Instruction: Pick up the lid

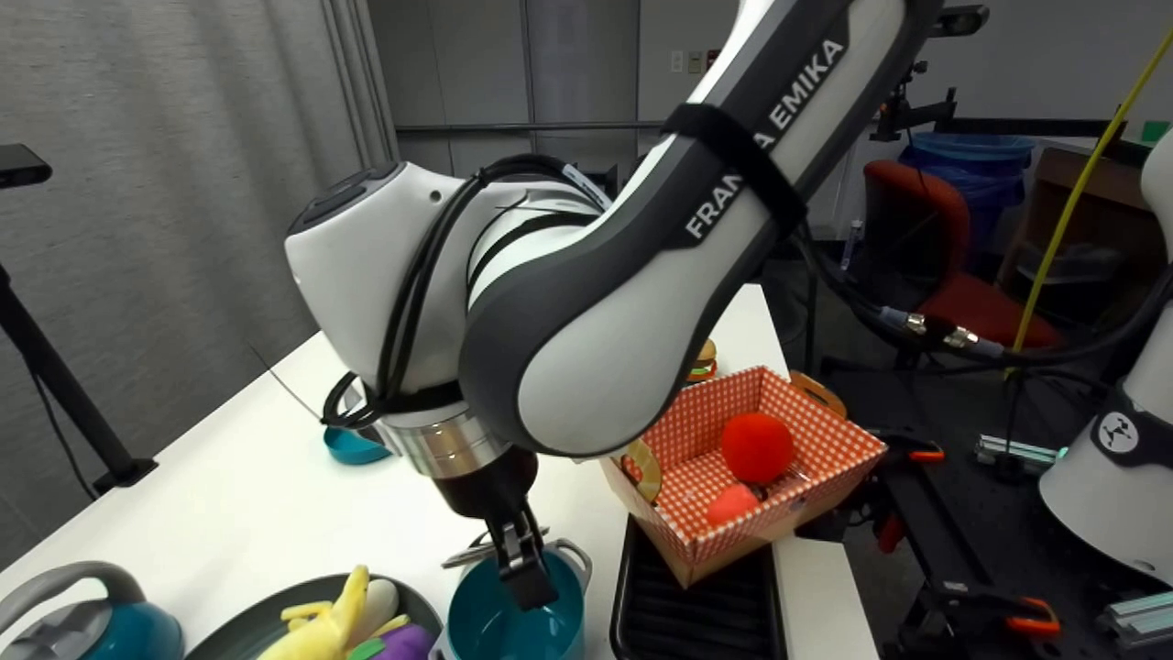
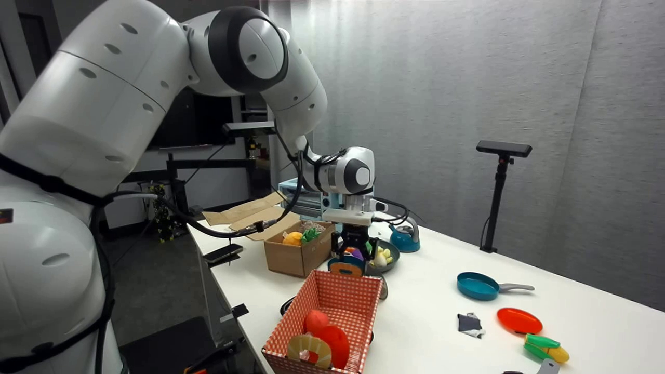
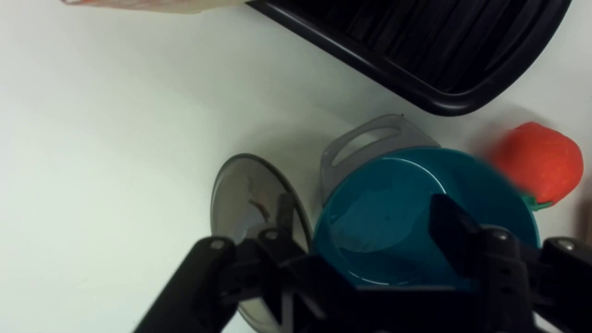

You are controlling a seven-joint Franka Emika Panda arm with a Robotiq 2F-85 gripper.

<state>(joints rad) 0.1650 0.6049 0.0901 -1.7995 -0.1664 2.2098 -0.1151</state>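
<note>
The lid (image 3: 245, 203) is a round greyish disc with a thin rim, tilted on edge beside the teal pot (image 3: 384, 208) in the wrist view. Its rim meets or nearly meets the pot's rim. In an exterior view a sliver of the lid (image 1: 467, 555) shows behind the pot (image 1: 513, 623); in an exterior view a grey edge that looks like the lid (image 2: 384, 289) shows beside the basket. My gripper (image 3: 365, 210) is open and empty, one finger over the lid, the other over the pot's inside. It also shows above the pot in both exterior views (image 1: 527, 564) (image 2: 356, 252).
A black ridged tray (image 3: 416, 88) and a red toy vegetable (image 3: 539, 162) lie close to the pot. A red checked basket (image 1: 678, 545) stands by the tray. A dark pan (image 1: 247, 619) with toy food and a teal kettle (image 1: 137, 628) are nearby. A cardboard box (image 2: 286, 258) stands behind.
</note>
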